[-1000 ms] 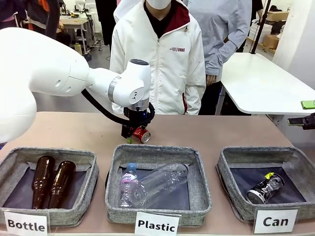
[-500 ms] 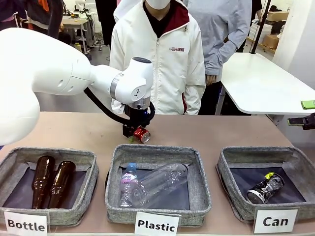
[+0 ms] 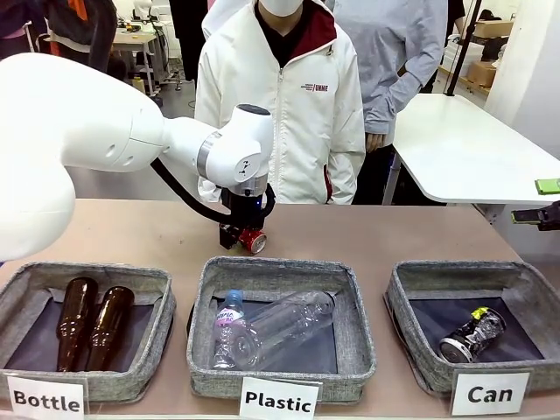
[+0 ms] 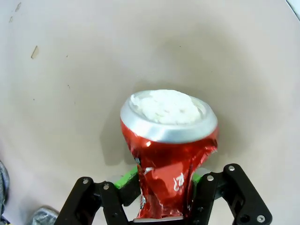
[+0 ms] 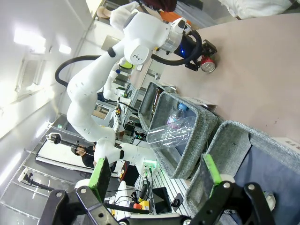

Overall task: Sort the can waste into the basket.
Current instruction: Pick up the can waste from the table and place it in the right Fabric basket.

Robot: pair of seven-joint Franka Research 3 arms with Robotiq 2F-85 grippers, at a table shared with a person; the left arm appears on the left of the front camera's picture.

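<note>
A: What sat at the left of the front frame?

B: A grey basket labelled Bottle (image 3: 26, 284) held two brown glass bottles (image 3: 90, 321) lying side by side. Above it the left arm (image 3: 131, 140) swept in from the upper left and bent down to the table (image 3: 394, 236) just left of centre.

A: And its gripper?

B: The left gripper (image 3: 244, 236) was down at the tabletop, fingers pinched in on the red can (image 3: 254, 240). In the left wrist view the green pads (image 4: 125, 178) pressed both sides of the crumpled red can's (image 4: 171, 154) lower body, its silver end facing up the frame. Whether the can was clear of the table was hard to judge from either view.

A: Centre?

B: The Plastic basket (image 3: 354, 337) held clear plastic bottles (image 3: 276, 328); a person in a white jacket (image 3: 289, 105) stood beyond the table.

A: Right side?

B: The Can basket (image 3: 407, 346) at lower right held the black and silver can (image 3: 472, 335). In the right wrist view the right gripper (image 5: 154, 176) stood wide apart with nothing between its fingers, at the bottom of the frame
</note>
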